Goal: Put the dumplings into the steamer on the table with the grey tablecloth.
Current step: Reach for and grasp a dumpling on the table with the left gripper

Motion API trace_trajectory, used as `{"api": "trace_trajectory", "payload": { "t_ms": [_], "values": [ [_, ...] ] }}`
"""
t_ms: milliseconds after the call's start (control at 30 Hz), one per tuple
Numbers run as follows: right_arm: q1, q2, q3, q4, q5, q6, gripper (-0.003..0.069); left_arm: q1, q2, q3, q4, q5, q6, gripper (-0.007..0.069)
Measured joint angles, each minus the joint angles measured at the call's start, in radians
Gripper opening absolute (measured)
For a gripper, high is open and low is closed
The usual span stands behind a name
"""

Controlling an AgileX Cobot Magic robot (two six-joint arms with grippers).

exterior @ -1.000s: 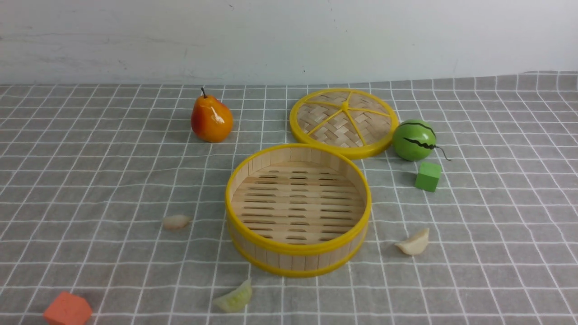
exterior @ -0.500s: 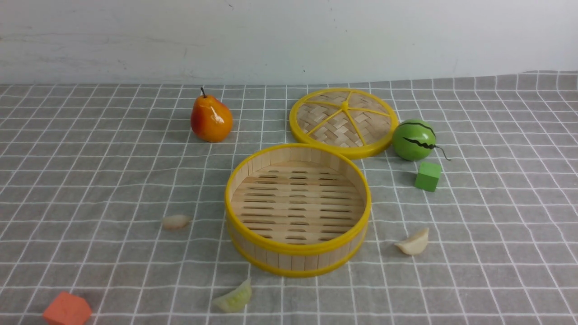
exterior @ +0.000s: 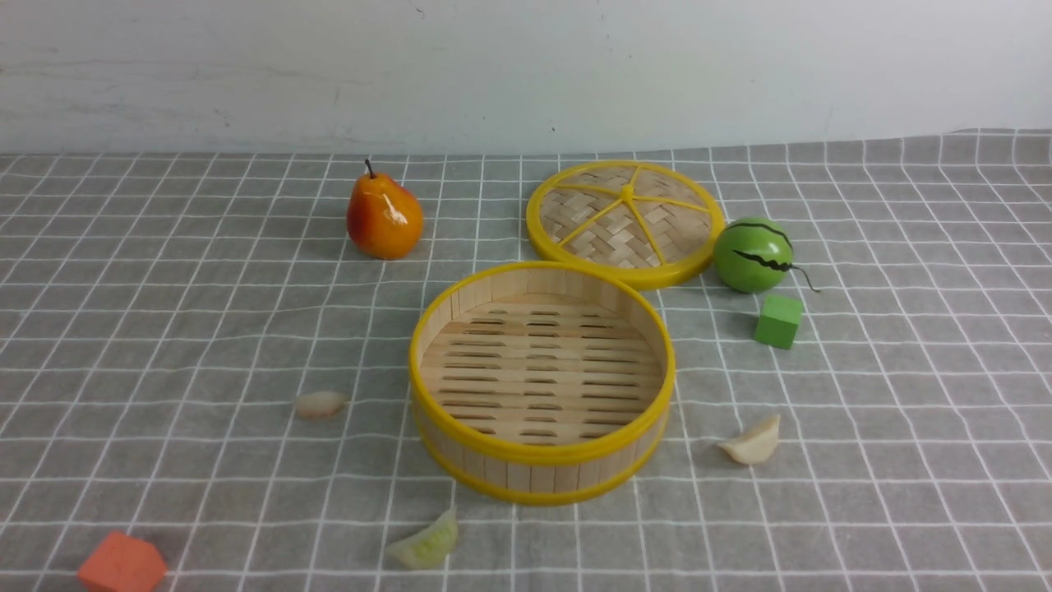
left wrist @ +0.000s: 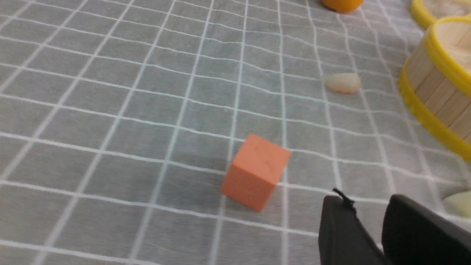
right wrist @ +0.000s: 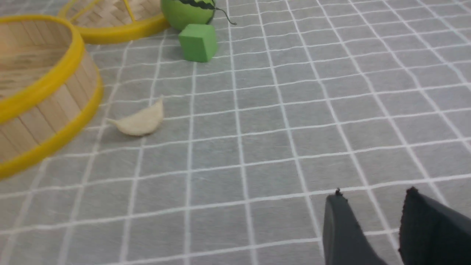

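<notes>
The left hand [left wrist: 364, 200] is seen with its jaws a narrow gap apart and nothing between them, low over the cloth [left wrist: 110, 110]. Just beside it, the green dumpling [left wrist: 459, 202] is cut off at the edge of the left wrist view, so its lie against the jaws cannot be read there with certainty. The orange block [left wrist: 255, 173] is set near the hand on the other side. The left white dumpling [left wrist: 343, 83] is found farther out, towards the steamer [left wrist: 434, 99].

The right hand [right wrist: 374, 192] is held somewhat wider and is also empty, with bare cloth showing between the jaws. The right white dumpling [right wrist: 140, 119] is placed well ahead of it, near the steamer's wall but not touching.

Neither hand is shown in the front view. All three dumplings are seen on the desk [exterior: 164, 329] outside the steamer, whose floor is bare. One white dumpling is placed to its left, one to its right, and the green one before its near wall.

The green dumpling's long axis is laid obliquely, from near-left to far-right, with its tip pointed towards the steamer. The right white dumpling is laid likewise, tip turned away and rightward. The green dumpling is judged the left hand's nearest pick, and the jaws would need to be set across that oblique axis.
</notes>
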Motion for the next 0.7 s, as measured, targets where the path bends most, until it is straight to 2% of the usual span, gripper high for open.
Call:
{"api": "trace_trajectory", "payload": {
  "t_ms": [100, 133, 167, 200, 267, 400, 533, 633, 700],
  "values": [
    [0.000, 0.000, 0.001, 0.213, 0.011, 0.088, 0.0240, 0.000, 0.000, 0.000, -0.257, -0.041, -0.126, 0.0175],
    [0.000, 0.000, 0.003, 0.336, 0.017, 0.147, 0.0240, 0.000, 0.000, 0.000, -0.369, -0.056, -0.198, 0.0176],
    [0.000, 0.000, 0.006, 0.398, 0.020, 0.186, 0.0240, 0.000, 0.000, 0.000, -0.455, -0.065, -0.233, 0.0177],
    [0.000, 0.000, 0.007, 0.458, 0.020, 0.213, 0.0240, 0.000, 0.000, 0.000, -0.497, -0.068, -0.265, 0.0178],
    [0.000, 0.000, 0.009, 0.695, 0.022, 0.291, 0.0240, 0.000, 0.000, 0.000, -0.746, -0.090, -0.362, 0.0182],
    [0.000, 0.000, 0.009, 0.779, 0.015, 0.299, 0.0240, 0.000, 0.000, 0.000, -0.848, -0.105, -0.361, 0.0184],
    [0.000, 0.000, 0.009, 0.775, -0.012, 0.251, 0.0240, 0.000, 0.000, 0.000, -0.873, -0.114, -0.340, 0.0185],
    [0.000, 0.000, 0.009, 0.778, -0.026, 0.186, 0.0240, 0.000, 0.000, -0.001, -0.878, -0.114, -0.320, 0.0186],
    [0.000, 0.000, -0.005, 0.796, -0.021, 0.098, 0.0240, 0.000, 0.000, -0.029, -0.855, -0.098, -0.243, 0.0189]
  ]
}}
